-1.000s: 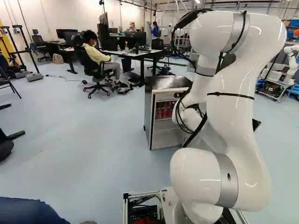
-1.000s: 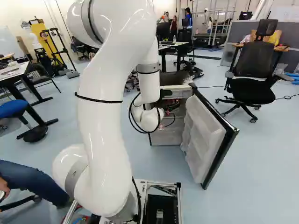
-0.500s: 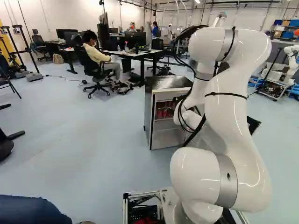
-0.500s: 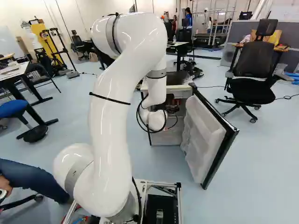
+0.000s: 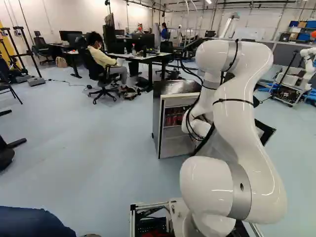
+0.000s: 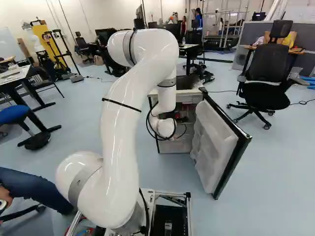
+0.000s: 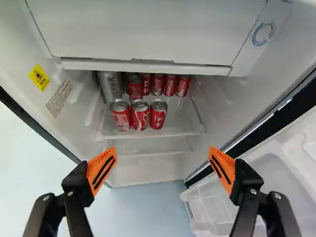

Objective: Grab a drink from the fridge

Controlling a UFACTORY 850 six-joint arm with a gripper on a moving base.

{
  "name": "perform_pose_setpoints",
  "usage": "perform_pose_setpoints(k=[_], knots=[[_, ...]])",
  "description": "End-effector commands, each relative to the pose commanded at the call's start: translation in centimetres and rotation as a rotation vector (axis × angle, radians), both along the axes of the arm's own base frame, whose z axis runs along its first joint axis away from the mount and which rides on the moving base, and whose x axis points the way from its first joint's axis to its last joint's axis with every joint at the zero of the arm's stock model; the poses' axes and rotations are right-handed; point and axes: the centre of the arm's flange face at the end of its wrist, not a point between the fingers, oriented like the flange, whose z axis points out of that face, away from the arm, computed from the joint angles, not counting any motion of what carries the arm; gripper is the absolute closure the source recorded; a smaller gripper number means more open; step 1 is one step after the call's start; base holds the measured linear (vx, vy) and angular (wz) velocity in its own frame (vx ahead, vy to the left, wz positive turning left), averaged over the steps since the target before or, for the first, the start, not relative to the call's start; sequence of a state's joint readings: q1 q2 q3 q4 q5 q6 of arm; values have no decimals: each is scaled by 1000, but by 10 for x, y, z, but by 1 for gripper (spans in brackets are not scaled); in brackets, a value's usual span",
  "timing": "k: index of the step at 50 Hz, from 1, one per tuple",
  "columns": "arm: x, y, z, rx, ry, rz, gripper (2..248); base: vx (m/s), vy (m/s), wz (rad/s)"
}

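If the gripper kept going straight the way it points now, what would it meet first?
Probably the front edge of the shelf or the front red cans on it; depth ahead of the gripper is unclear.

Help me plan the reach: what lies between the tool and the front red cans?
In the wrist view, no object stands between the open tool and the front cans; the shelf's front edge shows there.

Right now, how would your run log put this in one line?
fridge door open | pincer open, empty | red cans on shelf ahead | nothing grabbed yet
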State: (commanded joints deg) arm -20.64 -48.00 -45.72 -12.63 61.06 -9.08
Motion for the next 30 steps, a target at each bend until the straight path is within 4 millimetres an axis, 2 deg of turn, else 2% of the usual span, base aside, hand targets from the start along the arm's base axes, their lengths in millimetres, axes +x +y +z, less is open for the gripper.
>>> perform_pose_setpoints(k=[30], knots=[[29, 7, -44, 5, 19, 32, 3, 0, 0, 0]])
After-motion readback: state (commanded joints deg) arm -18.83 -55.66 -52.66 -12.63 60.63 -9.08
